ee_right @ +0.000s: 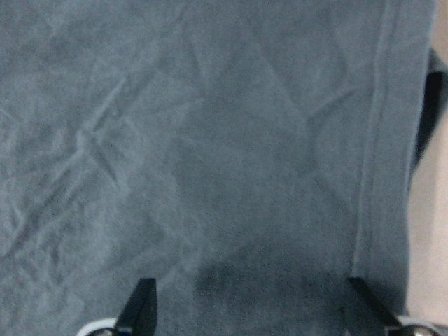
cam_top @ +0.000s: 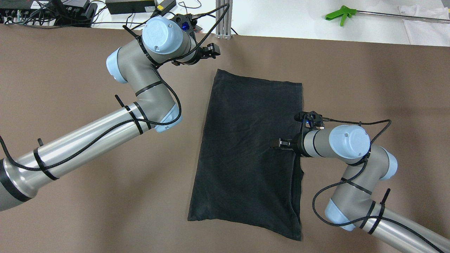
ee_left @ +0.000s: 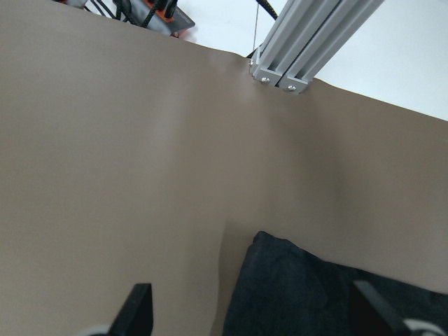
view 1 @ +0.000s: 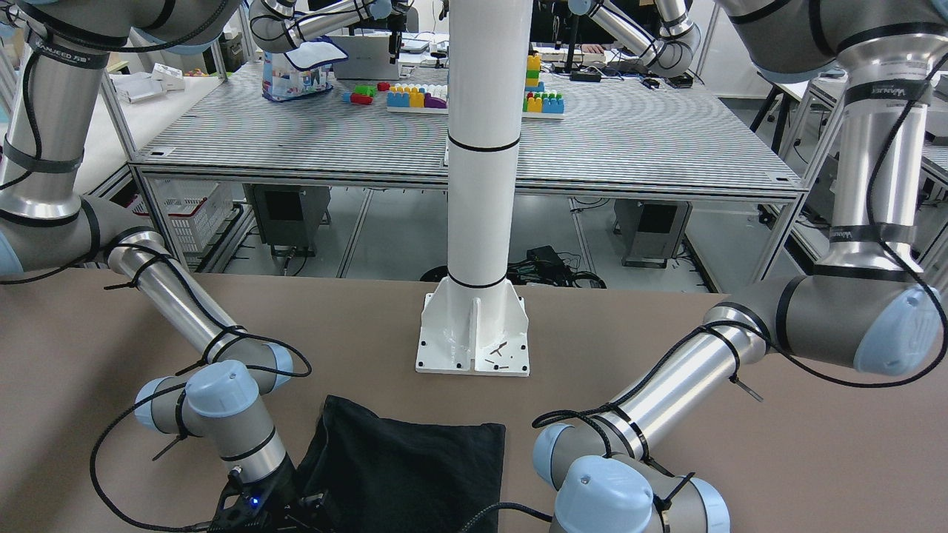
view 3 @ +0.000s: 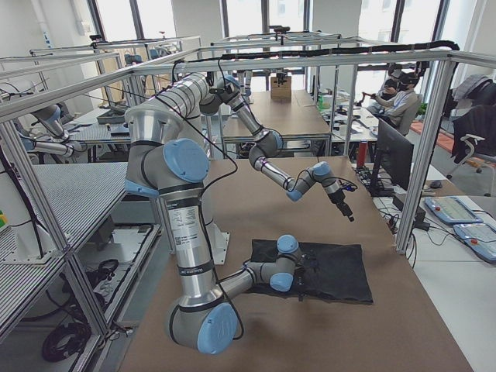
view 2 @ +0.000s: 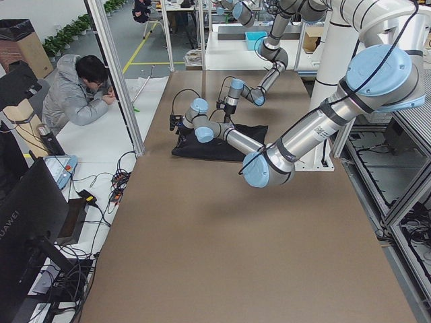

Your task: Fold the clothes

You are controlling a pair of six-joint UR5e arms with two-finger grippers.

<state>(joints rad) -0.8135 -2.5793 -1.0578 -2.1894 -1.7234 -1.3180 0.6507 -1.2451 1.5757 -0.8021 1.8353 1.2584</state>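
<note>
"Where is the cloth lying?"

"The black garment [cam_top: 246, 151] is lying spread out on the brown table [cam_top: 70, 70], between my two arms and a little in front of the white pillar's base plate [view 1: 444, 348]. A second layer is showing along its edge on my right side."

"What is your right gripper doing?"

"My right gripper [cam_top: 276, 143] is hovering low over that right-hand part of the fabric, pointing inward. Its fingers [ee_right: 142, 308] are standing wide apart and gripping nothing. Between them my wrist camera is showing only wrinkled cloth and a seam. I cannot tell whether the tips are touching it."

"And the left?"

"My left gripper [cam_top: 214, 51] is hanging above bare table just beyond the garment's far left corner, near an aluminium post [ee_left: 301, 49]. Its jaws are spread apart too, holding nothing."
</note>
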